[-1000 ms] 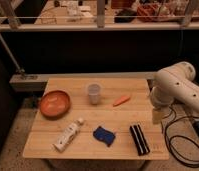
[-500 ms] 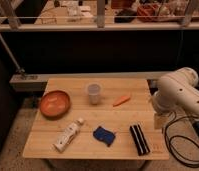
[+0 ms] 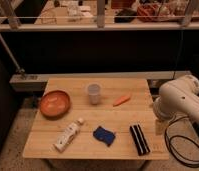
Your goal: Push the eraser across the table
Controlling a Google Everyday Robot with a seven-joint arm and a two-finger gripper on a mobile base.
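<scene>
Camera view, eraser [image 3: 139, 139]: flat on the table [image 3: 118, 87] near its front right corner, blue lump [image 3: 104, 135] just left.
Gripper [image 3: 159, 126]: beside the table's right edge, under the white arm [image 3: 180, 102] — spread wide, holding nothing.

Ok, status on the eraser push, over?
Tool open, off the table's right edge in view, touching nothing. Eraser untouched near the front right corner. Blue lumpy piece just left of it.
</scene>
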